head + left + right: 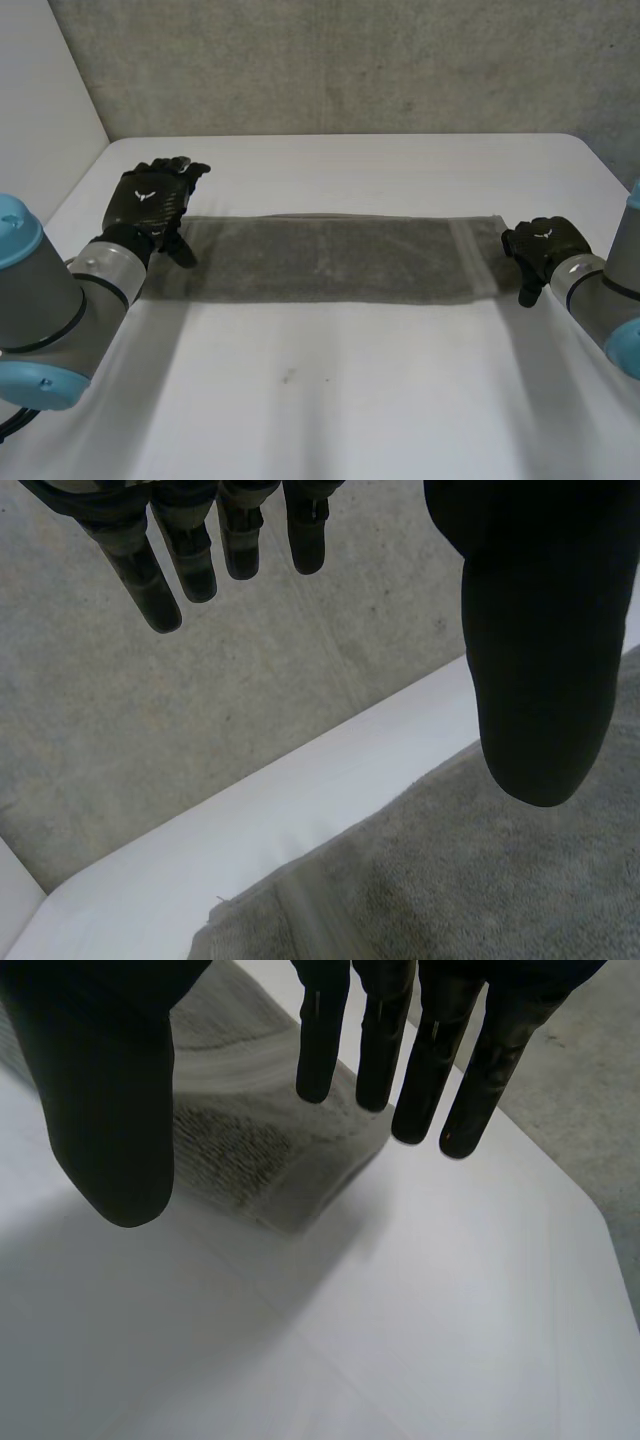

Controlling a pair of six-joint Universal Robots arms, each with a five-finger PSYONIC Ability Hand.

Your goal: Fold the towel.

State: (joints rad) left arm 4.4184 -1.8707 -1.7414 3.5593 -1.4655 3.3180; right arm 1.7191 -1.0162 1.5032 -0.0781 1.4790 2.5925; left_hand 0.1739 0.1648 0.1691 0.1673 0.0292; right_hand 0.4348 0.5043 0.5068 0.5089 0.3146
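The grey towel (330, 258) lay as a long flat strip across the white table (330, 400), nearer its far edge than its near one; the left hand (152, 205) hung over the strip's left end and covered part of it in the head view; its fingers (150, 580) were straight, well apart from the thumb, holding nothing; the right hand (540, 248) sat just beside the right end, fingers (420, 1070) straight, thumb spread wide, grasping nothing; whether either hand touched the cloth was hard to make out.
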